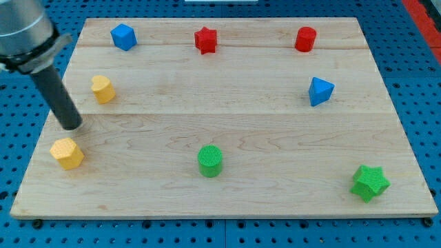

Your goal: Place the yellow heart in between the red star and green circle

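The small yellow plastic heart block (103, 89) lies near the left edge of the pale wooden surface (227, 117), well apart from both of its marks. The red plastic star block (205, 40) sits near the view's top, and the ribbed green plastic cylinder, the green circle (210, 161), lies almost straight below it towards the view's bottom, with bare wood between them.

My tip (72, 126) rests on the wood below and slightly left of the heart, near it but not touching, with a yellow plastic hexagon block (67, 153) just below. There is no hand on this arm: the dark rod holds nothing and can only push.

The heart looks light, stiff and smooth, so it should slide easily and may spin if struck off-centre. The best contact is likely the middle of its left side, pushing towards the view's right, so the tip must first get round to that side without nudging the hexagon.
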Controlling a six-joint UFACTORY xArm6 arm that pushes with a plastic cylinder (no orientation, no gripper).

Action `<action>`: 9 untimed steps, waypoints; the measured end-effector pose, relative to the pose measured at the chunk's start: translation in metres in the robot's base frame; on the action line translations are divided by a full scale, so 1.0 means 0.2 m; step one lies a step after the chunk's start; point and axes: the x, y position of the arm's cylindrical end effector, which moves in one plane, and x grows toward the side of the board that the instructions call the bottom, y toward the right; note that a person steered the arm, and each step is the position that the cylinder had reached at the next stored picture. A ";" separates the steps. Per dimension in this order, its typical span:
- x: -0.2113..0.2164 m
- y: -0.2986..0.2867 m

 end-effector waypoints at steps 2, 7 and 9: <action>-0.13 -0.17; -0.42 0.03; -0.55 0.62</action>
